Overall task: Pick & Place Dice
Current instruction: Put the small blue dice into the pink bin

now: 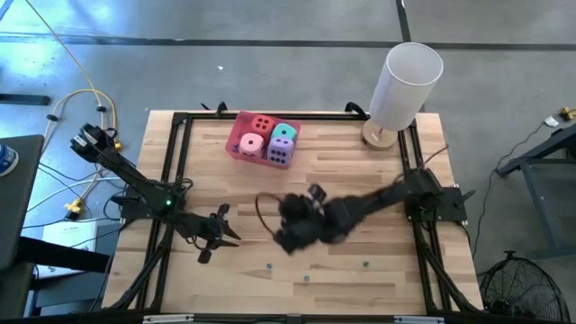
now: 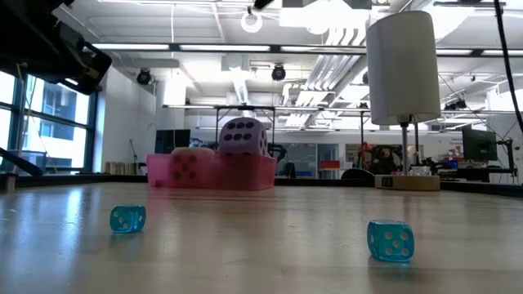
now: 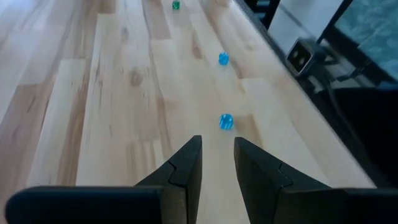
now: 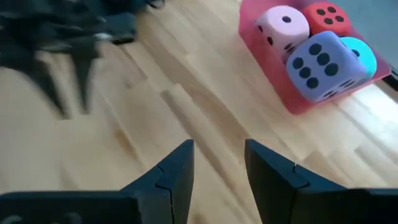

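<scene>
Reaching: left gripper (image 1: 212, 236) is seen low over the table's left half, its fingers (image 3: 183, 167) parted by only a narrow gap and nothing held between them.
Nearest target: a small blue die (image 3: 226, 121) lies on the bare wood just ahead of those fingers, with a second blue die (image 3: 223, 58) and a green die (image 3: 176, 5) farther along the same edge.
Advice: the narrow gap would likely need widening before descent, and the fingers are best centred over the die so it is not nudged away.
Tray: the pink tray (image 1: 236, 144) at the table's far side is seen already holding the red (image 1: 263, 124), pink (image 1: 251, 144), teal (image 1: 285, 132) and purple (image 1: 280, 151) soft dice.
Right gripper (image 4: 219, 163): hovering mid-table, fingers a little apart, empty, pointed toward the left gripper.
Lamp (image 1: 402, 90): standing far right, well apart.
</scene>
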Available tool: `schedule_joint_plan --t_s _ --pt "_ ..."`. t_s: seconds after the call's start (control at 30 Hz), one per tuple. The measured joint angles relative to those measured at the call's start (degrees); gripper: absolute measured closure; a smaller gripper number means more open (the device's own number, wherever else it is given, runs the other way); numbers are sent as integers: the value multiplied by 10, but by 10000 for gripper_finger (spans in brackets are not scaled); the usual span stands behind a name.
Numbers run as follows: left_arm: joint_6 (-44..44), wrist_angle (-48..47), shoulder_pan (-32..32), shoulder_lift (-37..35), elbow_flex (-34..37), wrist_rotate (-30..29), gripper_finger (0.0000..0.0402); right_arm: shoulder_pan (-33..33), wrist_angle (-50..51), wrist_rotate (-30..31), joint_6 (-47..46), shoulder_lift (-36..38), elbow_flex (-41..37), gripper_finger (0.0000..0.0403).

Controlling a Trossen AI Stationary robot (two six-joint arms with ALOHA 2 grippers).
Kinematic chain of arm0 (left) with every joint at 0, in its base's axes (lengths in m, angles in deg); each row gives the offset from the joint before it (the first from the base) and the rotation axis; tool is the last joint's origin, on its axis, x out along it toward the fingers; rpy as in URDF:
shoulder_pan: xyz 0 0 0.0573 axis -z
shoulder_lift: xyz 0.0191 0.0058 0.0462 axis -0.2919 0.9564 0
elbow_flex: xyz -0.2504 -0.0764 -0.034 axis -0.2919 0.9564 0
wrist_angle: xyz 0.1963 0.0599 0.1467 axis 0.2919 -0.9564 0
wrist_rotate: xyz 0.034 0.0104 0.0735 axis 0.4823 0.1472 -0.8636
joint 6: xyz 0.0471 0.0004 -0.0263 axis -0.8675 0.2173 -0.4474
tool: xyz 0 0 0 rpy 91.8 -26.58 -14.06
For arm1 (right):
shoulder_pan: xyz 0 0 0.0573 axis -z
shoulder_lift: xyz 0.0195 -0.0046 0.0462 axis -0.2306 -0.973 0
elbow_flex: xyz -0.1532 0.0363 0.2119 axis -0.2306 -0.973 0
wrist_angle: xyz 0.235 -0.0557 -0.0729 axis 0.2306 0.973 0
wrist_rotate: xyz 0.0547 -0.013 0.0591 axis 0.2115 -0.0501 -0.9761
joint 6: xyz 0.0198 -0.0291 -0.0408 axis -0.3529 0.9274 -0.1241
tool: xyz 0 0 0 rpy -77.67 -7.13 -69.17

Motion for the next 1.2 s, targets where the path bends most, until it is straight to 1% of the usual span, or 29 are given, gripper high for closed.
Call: schedule_joint_plan --t_s 0.1,0.23,0.47,0.67,0.77,0.9,0.97,1.03,1.2 --pt "-7 6 -1 20 0 -7 313 -45 -8 34 -55 0 -5 270" --pt "-13 57 1 74 0 -8 313 -93 -21 42 -96 0 -8 270" --pt "-41 167 6 187 0 -6 313 -142 -32 102 -99 0 -8 270" --pt "-44 218 -1 248 0 -6 313 -160 -29 103 -99 0 -8 270" --pt "-23 248 -13 261 0 -1 313 -170 -34 103 -99 0 -10 270" --pt "-10 269 -28 262 0 40 312 -182 -57 106 -98 -1 -43 270" --pt "-11 273 -30 262 0 47 307 -188 -61 107 -101 -1 -58 270" --pt "-8 276 -30 262 0 47 295 -190 -78 109 -108 0 -84 270" --pt "-6 297 -26 262 0 47 250 -191 -139 106 -115 -1 -149 270"
